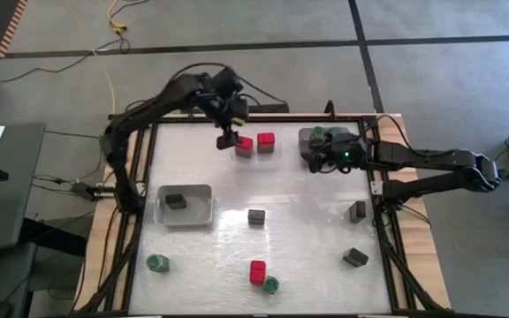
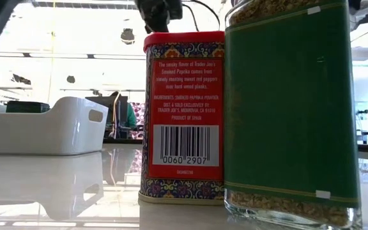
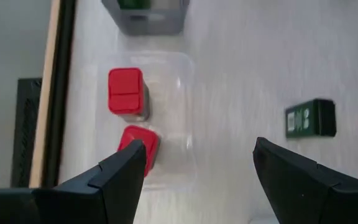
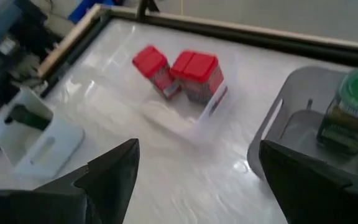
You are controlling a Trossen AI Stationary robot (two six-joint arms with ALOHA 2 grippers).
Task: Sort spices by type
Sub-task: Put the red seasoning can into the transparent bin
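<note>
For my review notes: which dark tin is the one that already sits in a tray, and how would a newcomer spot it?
In the high view, find the white tray on the table's left side, below the left arm. The dark tin lies inside it, alone. Unlike it, the other dark tins, such as the middle tin, lie on the bare table.

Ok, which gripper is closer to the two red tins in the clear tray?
Left. The left gripper, open, hovers right beside the two red tins in the clear tray. The right gripper, also open, is over the grey tray, farther away.
</note>
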